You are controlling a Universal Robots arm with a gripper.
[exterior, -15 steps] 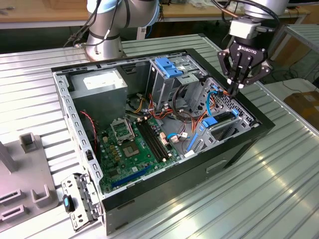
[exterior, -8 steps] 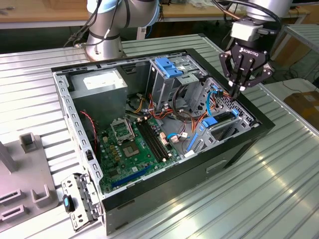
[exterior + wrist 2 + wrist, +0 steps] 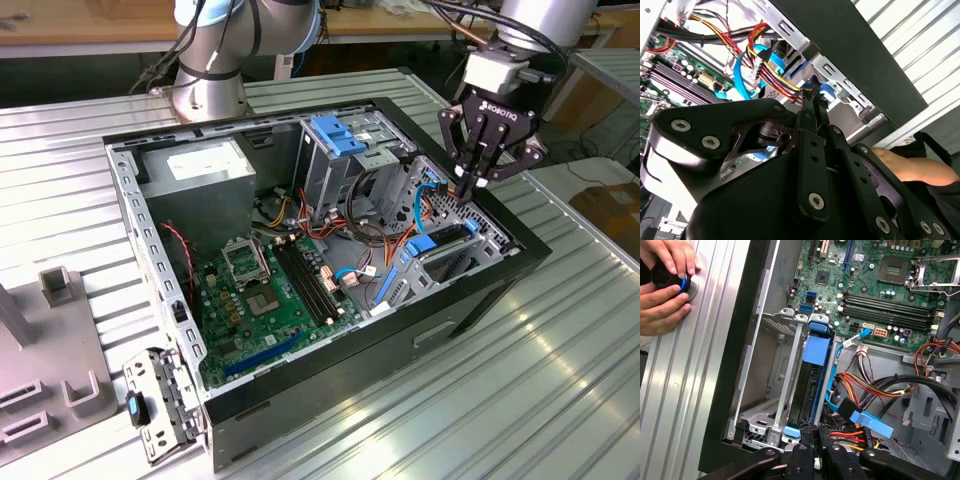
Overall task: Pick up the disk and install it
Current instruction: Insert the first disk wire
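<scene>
The black metal claw [image 3: 472,183] hangs over the open black computer case [image 3: 330,390], at the corner of the case near the desk's far edge on the exterior view's right. Its fingers look pressed close together at the tips, right above the drive slot. They very likely pinch something thin there.

The disk [image 3: 807,390], a flat dark grey drive in a light-blue plastic frame, stands on its edge in the silver metal cage [image 3: 771,390], just below the claw. It looks like it is already in its slot.

What could go wrong? The claw is very near a bunch of red, yellow and black wires [image 3: 775,75] and a flat blue cable [image 3: 865,417]. If it goes lower or swings sideways, it could snag or pull them. If it pushes the disk crooked, the blue frame could jam in the cage.

Two hands [image 3: 665,285] of a person rest on the ribbed silver desk [image 3: 560,380] beside the case, holding a small black round knob [image 3: 667,276]. They could get bumped.

The claw's own body hides part of the case in both wrist views. How deep the disk sits is hard to see.
</scene>
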